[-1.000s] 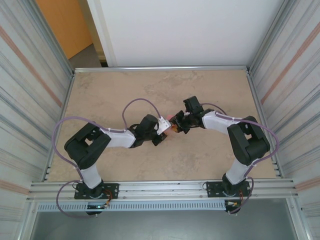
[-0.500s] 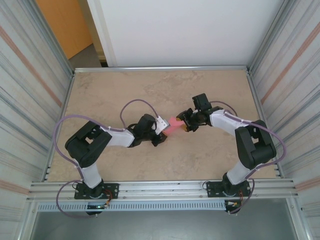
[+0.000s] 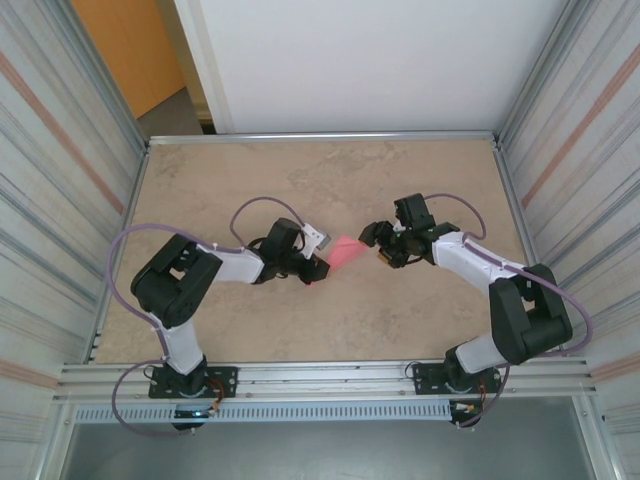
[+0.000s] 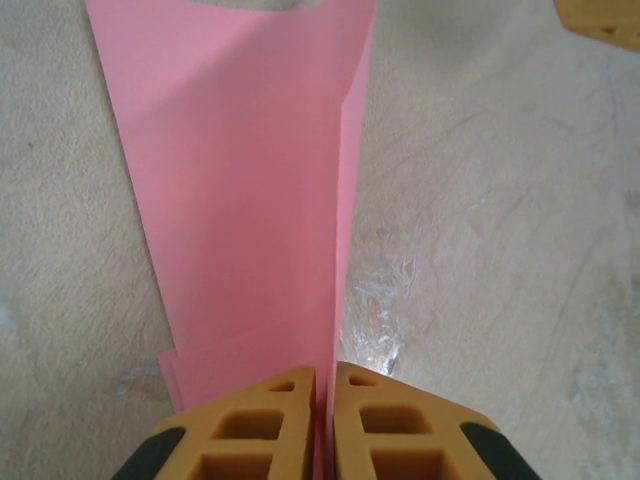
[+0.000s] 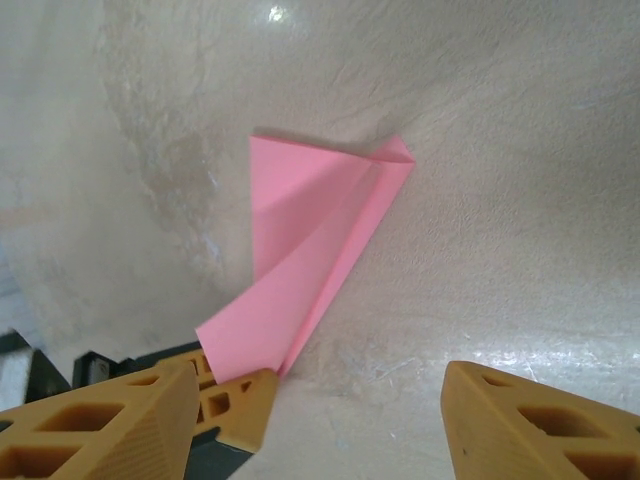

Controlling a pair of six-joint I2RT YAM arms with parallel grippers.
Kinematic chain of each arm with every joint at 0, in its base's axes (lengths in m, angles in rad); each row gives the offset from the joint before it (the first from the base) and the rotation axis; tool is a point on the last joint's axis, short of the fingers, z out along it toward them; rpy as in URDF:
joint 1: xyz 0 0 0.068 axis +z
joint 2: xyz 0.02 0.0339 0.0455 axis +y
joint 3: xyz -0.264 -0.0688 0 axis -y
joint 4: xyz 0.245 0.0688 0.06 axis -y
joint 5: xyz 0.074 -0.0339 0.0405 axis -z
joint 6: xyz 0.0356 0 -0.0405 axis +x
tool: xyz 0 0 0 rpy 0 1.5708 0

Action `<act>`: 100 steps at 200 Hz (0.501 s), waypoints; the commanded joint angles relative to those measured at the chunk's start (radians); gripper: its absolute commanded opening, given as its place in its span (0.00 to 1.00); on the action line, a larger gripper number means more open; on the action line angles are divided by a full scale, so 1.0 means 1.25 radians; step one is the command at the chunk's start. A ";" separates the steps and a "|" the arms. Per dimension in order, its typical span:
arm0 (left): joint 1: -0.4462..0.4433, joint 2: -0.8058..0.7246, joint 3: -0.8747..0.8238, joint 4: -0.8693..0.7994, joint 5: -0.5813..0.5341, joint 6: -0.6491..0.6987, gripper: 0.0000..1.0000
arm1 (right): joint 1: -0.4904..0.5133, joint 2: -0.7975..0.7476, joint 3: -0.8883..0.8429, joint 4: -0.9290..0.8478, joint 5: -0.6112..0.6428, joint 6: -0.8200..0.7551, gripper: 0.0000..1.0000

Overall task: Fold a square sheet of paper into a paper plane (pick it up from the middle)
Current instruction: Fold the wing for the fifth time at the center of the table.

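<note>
One change: right claw (image 3: pixel 377 247) wider, now clear of the paper plane (image 3: pixel 345 252).

Far end of paper plane (image 4: pixel 240 180) cut off.

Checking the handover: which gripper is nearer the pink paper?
Left. The left gripper is shut on the paper at its narrow end; the right gripper stands open beside it, not touching.
</note>
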 commanded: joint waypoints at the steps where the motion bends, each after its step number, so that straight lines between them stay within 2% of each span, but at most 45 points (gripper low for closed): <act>1: 0.011 0.019 0.027 -0.042 0.062 -0.072 0.12 | 0.035 0.015 0.008 0.004 0.001 -0.093 0.66; 30: 0.022 0.036 0.037 -0.053 0.097 -0.117 0.11 | 0.075 0.073 0.048 -0.019 0.013 -0.121 0.67; 100: 0.031 0.051 0.048 -0.062 0.130 -0.170 0.10 | 0.110 0.193 0.143 -0.086 0.041 -0.149 0.68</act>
